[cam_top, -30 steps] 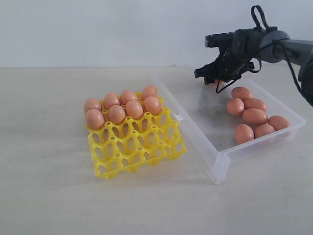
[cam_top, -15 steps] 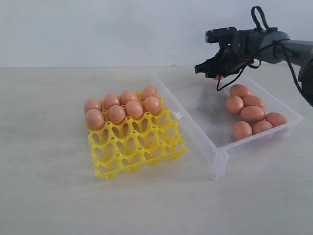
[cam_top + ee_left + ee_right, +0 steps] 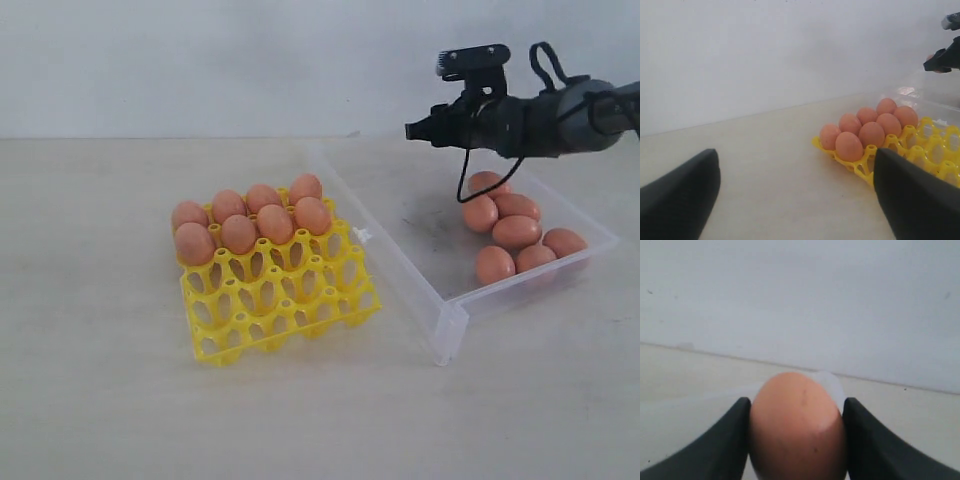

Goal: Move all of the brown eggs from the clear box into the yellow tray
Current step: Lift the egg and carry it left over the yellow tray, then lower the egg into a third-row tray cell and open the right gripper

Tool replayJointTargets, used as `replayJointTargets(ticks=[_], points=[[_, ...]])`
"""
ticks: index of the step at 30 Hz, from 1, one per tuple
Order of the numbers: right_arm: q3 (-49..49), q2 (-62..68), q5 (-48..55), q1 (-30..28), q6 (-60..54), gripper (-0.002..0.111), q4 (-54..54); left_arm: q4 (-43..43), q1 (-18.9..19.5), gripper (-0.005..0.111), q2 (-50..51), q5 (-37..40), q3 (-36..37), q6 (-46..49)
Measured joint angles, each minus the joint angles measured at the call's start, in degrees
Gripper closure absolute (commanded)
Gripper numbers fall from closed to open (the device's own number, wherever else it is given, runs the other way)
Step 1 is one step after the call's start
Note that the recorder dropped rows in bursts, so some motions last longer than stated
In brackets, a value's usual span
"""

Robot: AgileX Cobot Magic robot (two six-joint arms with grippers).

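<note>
My right gripper (image 3: 415, 130) hangs level above the far edge of the clear box (image 3: 425, 235). In the right wrist view it (image 3: 796, 402) is shut on one brown egg (image 3: 797, 427), with a dark finger on each side of the egg. Several brown eggs (image 3: 515, 235) lie loose in the right part of the box. The yellow tray (image 3: 285, 295) sits left of the box, with several eggs (image 3: 250, 215) filling its back rows and its front cups bare. My left gripper (image 3: 795, 200) is open over the table, near the tray (image 3: 935, 150), and holds nothing.
The box's near wall (image 3: 400, 270) stands close to the tray's right side, with a small latch tab (image 3: 363, 237) between them. A pale wall rises behind the table. The other arm's gripper (image 3: 942, 60) shows far off in the left wrist view.
My right gripper has risen from the box's far end with the egg and swung from pointing down to level. The box shifted slightly.
</note>
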Motion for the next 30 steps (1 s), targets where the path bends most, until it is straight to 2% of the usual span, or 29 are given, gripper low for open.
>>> replayJointTargets(ticks=[3,5,8,11,19,30], points=[[11.0,-2.9,-15.1,0.1,5.4,0.108,-4.4,0.0,0.0,0.029,0.0,0.0,0.0,0.0],[17.6,-3.9,-27.2,-0.4,12.8,0.108,-12.1,0.0,0.0,0.029,0.0,0.0,0.0,0.0],[22.9,-4.0,-42.9,-2.2,26.0,0.108,-26.3,0.0,0.0,0.029,0.0,0.0,0.0,0.0],[23.7,-4.3,-52.9,-3.8,35.9,0.108,-40.0,0.0,0.0,0.029,0.0,0.0,0.0,0.0],[20.1,-4.9,-56.6,-3.2,47.7,0.108,-71.6,0.0,0.0,0.029,0.0,0.0,0.0,0.0],[17.9,-4.9,-56.7,9.3,48.6,0.108,-80.4,0.0,0.0,0.029,0.0,0.0,0.0,0.0]])
